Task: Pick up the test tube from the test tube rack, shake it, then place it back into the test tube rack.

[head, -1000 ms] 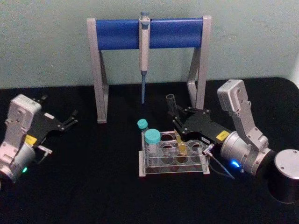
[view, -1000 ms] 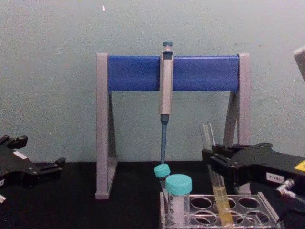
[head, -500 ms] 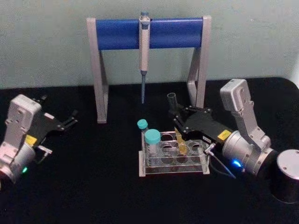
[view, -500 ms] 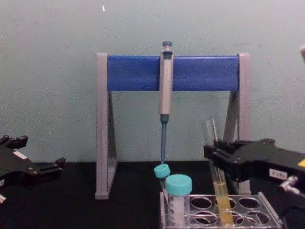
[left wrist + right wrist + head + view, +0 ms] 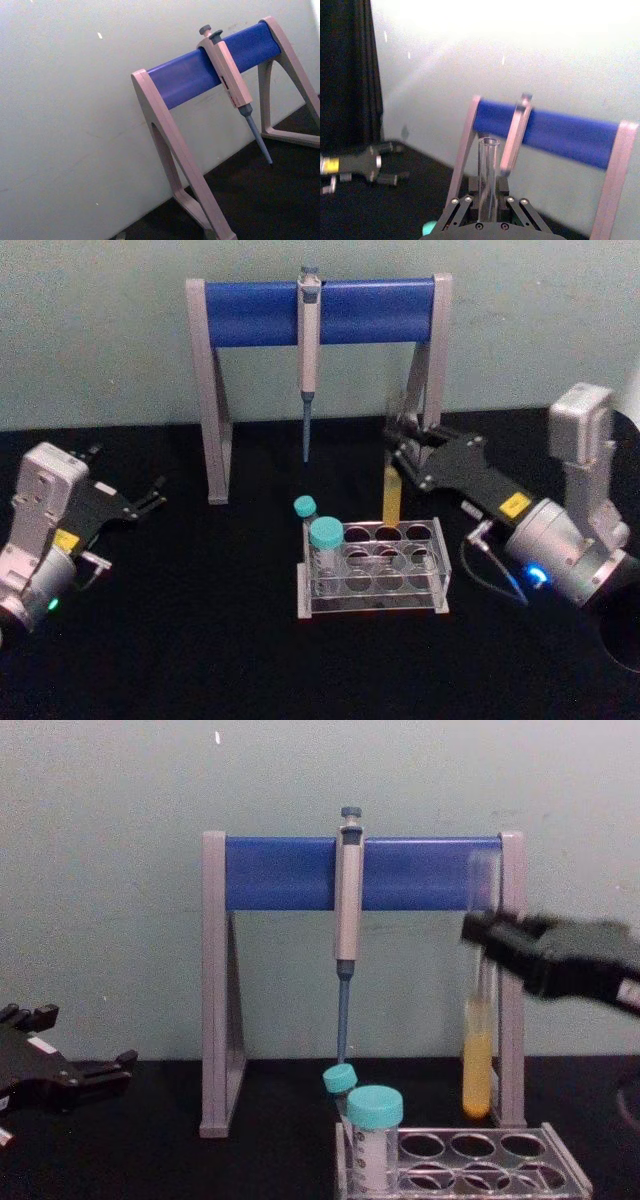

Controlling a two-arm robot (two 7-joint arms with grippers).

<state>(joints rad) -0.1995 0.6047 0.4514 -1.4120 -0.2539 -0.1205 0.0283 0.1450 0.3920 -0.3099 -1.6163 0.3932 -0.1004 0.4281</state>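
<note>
My right gripper is shut on the upper part of the test tube, a slim clear glass tube with yellow liquid in its lower part. The tube hangs upright in the air, above and behind the rack's right side, its bottom clear of the holes. In the chest view the test tube hangs from the right gripper in front of the stand's right leg. The right wrist view looks across the test tube, which stands between the fingers. The test tube rack is low and clear and sits at the table's centre. My left gripper rests open at the far left.
Two teal-capped tubes stand in the rack's left holes. Behind the rack is a grey-and-blue pipette stand with a pipette hanging from its bar. The table is black, with a pale wall close behind the stand.
My right gripper has lifted the test tube straight out of the rack, moving up and toward the stand's right leg. The left arm has not moved.
</note>
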